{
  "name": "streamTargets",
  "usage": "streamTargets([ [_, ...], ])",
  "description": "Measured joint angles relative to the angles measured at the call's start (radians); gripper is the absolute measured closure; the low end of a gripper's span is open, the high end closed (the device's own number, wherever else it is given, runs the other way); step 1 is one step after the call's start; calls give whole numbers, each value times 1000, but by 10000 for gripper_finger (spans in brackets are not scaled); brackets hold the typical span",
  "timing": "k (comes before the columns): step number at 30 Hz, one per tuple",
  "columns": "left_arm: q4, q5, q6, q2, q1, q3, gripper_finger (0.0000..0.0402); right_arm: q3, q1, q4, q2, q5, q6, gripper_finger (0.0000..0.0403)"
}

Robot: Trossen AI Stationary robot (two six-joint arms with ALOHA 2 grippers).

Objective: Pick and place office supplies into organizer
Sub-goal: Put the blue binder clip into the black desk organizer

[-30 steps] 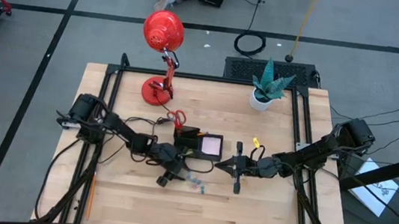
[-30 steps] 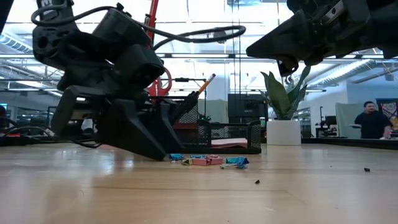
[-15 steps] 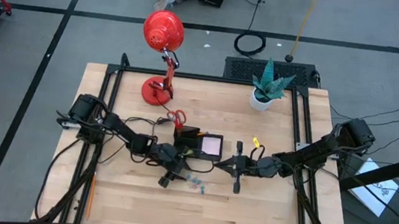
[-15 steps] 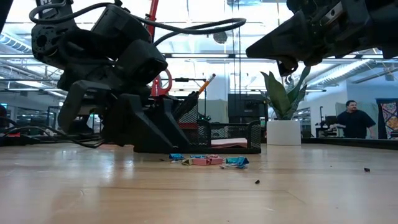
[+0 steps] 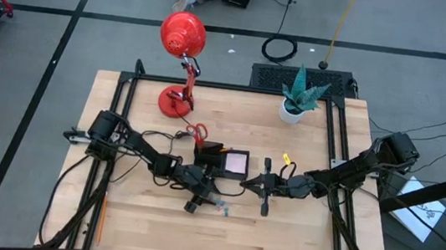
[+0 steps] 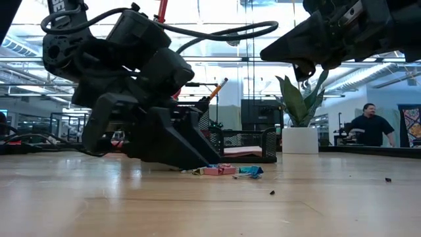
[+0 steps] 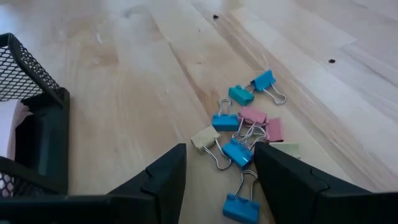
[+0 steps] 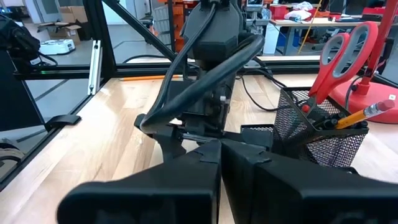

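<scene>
Nearest the front of the wooden desk (image 5: pixel 277 241), the left gripper (image 7: pixel 216 167) hung low over a loose heap of binder clips (image 7: pixel 245 134), its two dark fingers (image 7: pixel 163 177) spread apart with nothing between them. One blue clip and a cream one lay in the gap, so the gripper looked lined up to close on a clip. The heap held small clips in blue, pink and cream, each with bent wire handles, tangled and touching one another. In the overhead view the clips (image 5: pixel 221 205) sat just in front of the organizer (image 5: pixel 221 160).

Just beyond them, mid-desk, stood the organizer, a low black mesh tray. A pale pink sticky-note pad (image 5: pixel 237 161) lay flat in its right compartment. Red-handled scissors (image 8: pixel 341 56) and an orange pencil (image 8: pixel 364 114) stood handle-up in a mesh cup at its left, seemingly already stowed.

To the organizer's right, the right gripper (image 5: pixel 265 188) waited above the desk, its fingers pressed together and holding nothing. A small yellow-green piece (image 5: pixel 286 159) lay just beside that arm.

At the back of the desk stood a red desk lamp (image 5: pixel 182 49) and a white plant pot (image 5: pixel 294 110).
</scene>
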State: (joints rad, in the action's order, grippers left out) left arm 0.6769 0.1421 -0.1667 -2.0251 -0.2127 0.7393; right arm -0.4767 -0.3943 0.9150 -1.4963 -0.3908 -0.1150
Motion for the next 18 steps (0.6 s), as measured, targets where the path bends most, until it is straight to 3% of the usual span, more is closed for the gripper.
streamTargets([
  [6, -7, 76, 46, -2, 13, -1, 204, 0, 0, -4, 0, 0, 0, 399],
  [18, -7, 71, 66, -4, 10, -2, 204, 0, 0, -4, 0, 0, -4, 399],
])
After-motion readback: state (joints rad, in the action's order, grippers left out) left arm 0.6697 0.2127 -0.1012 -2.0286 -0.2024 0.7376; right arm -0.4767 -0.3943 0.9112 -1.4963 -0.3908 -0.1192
